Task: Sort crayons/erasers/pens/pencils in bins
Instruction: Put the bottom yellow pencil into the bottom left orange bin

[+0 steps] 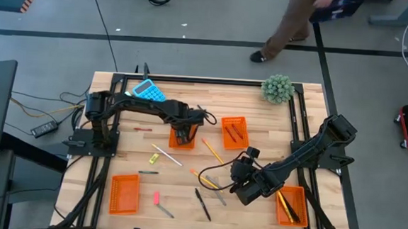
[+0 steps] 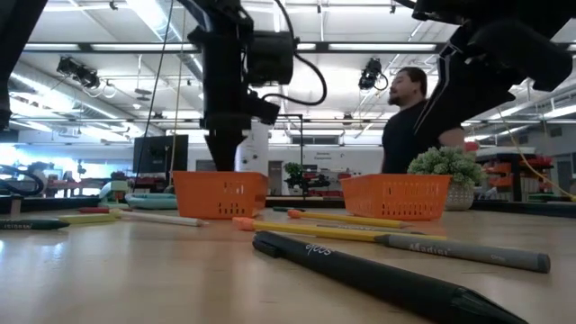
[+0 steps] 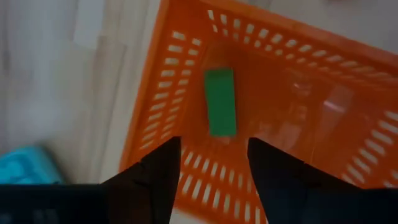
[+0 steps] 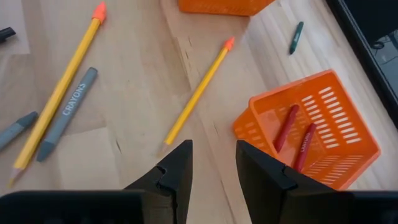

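Green eraser [image 3: 220,102] lies loose in bin [image 3: 163,93]; my left gripper [image 3: 209,163] spread, empty above it.
Right gripper [image 4: 212,163] agape near yellow pencil [image 4: 196,93]: light, stiff, likely rolls; pinch mid-shaft.

A black pen [image 2: 378,274] lies nearest on the wooden table [image 2: 135,270], with a grey crayon [image 2: 468,252] and yellow pencils [image 2: 333,232] just beyond it. The left gripper [image 2: 222,148] hangs directly above one orange bin [image 2: 219,194], its fingertips close over the rim, and a second orange bin [image 2: 396,196] stands well off to its side. A small green plant [image 2: 445,166] stands behind that bin, and a person in dark clothes [image 2: 409,117] is in the room beyond.
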Controlling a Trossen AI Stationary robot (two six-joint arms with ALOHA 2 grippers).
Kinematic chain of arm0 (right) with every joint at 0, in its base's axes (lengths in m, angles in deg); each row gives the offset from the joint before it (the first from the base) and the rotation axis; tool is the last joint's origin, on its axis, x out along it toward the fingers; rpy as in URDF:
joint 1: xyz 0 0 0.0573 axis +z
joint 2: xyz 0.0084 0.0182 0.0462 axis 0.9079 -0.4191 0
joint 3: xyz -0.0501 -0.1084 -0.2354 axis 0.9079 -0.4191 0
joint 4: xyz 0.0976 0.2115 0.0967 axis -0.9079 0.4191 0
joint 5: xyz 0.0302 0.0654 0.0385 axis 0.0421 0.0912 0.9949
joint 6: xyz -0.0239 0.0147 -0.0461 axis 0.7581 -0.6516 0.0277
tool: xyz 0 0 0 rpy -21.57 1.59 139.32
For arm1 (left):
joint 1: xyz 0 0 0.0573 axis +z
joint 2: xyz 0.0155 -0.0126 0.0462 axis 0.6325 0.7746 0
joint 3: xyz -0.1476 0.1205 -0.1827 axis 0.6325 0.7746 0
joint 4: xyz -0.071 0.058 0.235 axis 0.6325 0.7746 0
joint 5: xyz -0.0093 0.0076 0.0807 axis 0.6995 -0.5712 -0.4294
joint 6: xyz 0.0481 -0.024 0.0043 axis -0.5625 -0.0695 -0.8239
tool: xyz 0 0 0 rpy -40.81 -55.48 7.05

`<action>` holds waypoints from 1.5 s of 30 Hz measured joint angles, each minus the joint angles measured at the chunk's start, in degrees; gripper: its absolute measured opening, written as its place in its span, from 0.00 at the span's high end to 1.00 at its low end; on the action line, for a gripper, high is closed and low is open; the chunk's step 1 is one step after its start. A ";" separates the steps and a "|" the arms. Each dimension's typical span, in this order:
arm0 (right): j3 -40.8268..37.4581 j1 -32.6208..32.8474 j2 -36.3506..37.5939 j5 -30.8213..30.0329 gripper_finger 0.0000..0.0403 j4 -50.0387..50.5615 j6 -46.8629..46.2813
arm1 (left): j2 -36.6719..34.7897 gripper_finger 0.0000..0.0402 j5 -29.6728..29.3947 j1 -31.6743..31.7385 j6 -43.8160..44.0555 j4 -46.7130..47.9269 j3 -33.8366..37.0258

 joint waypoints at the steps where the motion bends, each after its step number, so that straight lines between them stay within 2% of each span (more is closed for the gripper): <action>1: 0.00 0.00 0.00 -0.17 0.68 0.00 0.14 | 0.00 0.51 -0.28 -0.22 -0.34 1.73 -1.31; 6: 0.00 0.00 0.00 -0.38 0.68 0.07 1.17 | 0.00 0.53 -3.48 -2.17 -2.26 8.50 -7.73; 12: 0.00 0.50 0.00 0.44 0.68 2.80 0.28 | -0.06 0.56 -3.19 -8.49 -6.54 9.09 -11.47; 16: 0.00 1.99 0.00 1.47 0.68 6.39 -2.81 | -0.07 0.57 -2.94 -14.83 -7.70 6.58 -9.48; 22: 0.00 4.75 0.00 1.63 0.68 8.13 -6.44 | -0.07 0.57 -2.87 -22.80 -7.59 -5.59 -2.59; 25: 0.00 5.97 0.00 1.65 0.68 8.13 -7.20 | -0.07 0.57 -3.57 -25.10 -7.12 -8.93 -1.36; 33: 0.00 6.82 0.00 1.64 0.68 8.03 -8.28 | 0.44 0.57 -4.28 -27.27 -7.70 -15.82 -1.35; 39: 0.00 6.82 0.00 1.65 0.68 8.06 -8.11 | 1.88 0.55 -1.45 -26.76 -7.37 -17.21 0.68; 45: -0.01 6.82 -0.02 1.38 0.68 8.08 -7.93 | 4.81 0.54 -1.00 -26.85 -8.11 -20.35 0.63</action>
